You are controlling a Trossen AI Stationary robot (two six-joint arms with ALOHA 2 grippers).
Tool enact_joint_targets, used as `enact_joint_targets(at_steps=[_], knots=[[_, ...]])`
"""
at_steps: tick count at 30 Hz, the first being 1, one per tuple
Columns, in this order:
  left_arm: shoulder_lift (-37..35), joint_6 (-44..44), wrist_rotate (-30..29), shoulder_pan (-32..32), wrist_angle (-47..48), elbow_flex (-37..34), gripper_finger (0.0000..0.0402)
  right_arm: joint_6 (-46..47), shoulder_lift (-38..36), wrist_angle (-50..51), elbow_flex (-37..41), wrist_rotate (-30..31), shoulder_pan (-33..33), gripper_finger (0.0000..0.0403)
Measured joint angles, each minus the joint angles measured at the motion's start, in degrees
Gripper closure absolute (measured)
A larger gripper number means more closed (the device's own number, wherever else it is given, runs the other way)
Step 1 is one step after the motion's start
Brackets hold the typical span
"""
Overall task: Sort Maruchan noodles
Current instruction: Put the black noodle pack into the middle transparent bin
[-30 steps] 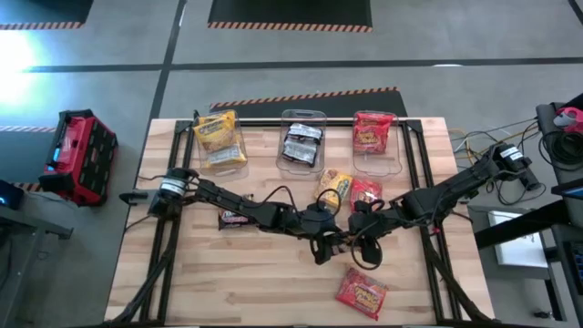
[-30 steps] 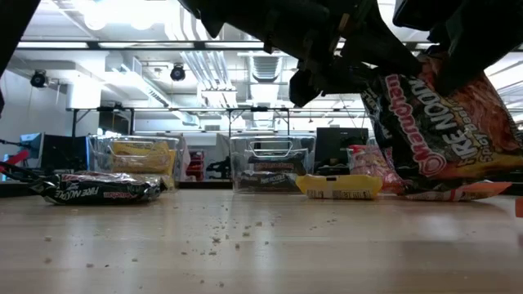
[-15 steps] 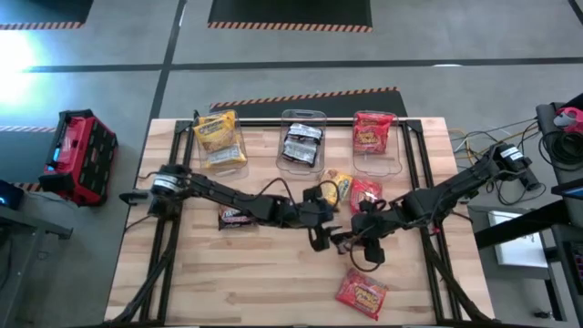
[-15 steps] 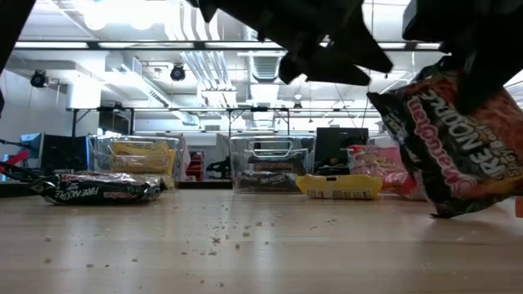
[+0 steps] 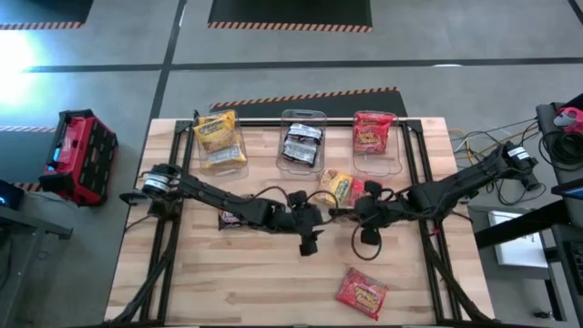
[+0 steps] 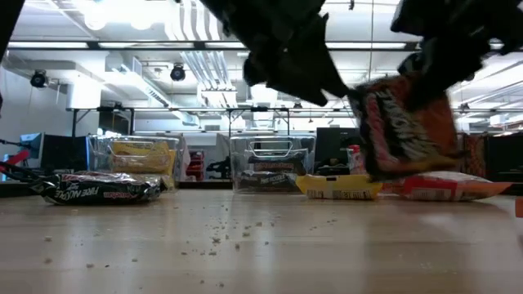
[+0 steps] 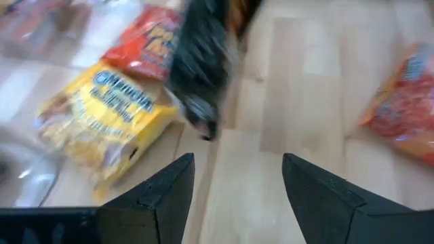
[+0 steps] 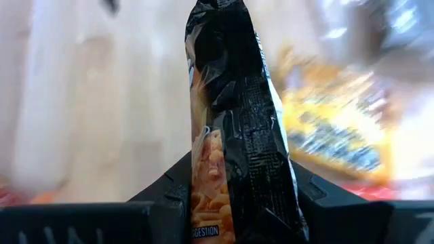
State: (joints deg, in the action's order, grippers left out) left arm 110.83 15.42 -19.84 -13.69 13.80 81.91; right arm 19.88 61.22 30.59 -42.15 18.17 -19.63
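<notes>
My right gripper (image 8: 241, 186) is shut on a dark brown Maruchan packet (image 6: 400, 126) with orange print, held in the air over the table's middle (image 5: 357, 214). My left gripper (image 7: 237, 159) stands open and empty just to its left (image 5: 308, 244). A yellow packet (image 5: 335, 185) and a red one (image 5: 366, 191) lie flat beyond the grippers. A dark packet (image 5: 232, 219) lies flat at the left, and a red one (image 5: 362, 293) near the front edge. Three clear bins at the far edge hold yellow (image 5: 219, 137), dark (image 5: 301, 144) and red (image 5: 372, 132) packets. My right gripper pinches the dark packet between its two fingers, one on each flat face, near one end (image 8: 230, 196). The fingers slant down from the table's right. The packet juts out past the fingertips, edge-on to the wrist camera. It hangs tilted, its lower edge (image 6: 384, 173) clear of the table.
The wooden table (image 5: 273, 282) has black rails along its left and right sides. A red and black case (image 5: 82, 155) stands on the floor to the left. Cables (image 5: 364, 237) loop under the right arm. Bare wood lies at the near left.
My right gripper has risen and gone toward the far edge with the dark packet; its lower end still hangs clear. My left gripper has drawn away from the packet's top, toward the table's left.
</notes>
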Motion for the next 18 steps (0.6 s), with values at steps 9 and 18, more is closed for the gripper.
enact_joint_targets(at_steps=[9,18], knots=[[0.02,1.62,-18.88,-4.20,-12.48,-8.29,0.0196,-14.49,-4.37,-11.01,0.28,4.61,3.16,0.0284],[-0.09,-4.91,-21.53,-3.49,-39.83,-19.33,0.0196,-25.66,-9.00,-14.11,0.46,4.45,11.60,0.0283]])
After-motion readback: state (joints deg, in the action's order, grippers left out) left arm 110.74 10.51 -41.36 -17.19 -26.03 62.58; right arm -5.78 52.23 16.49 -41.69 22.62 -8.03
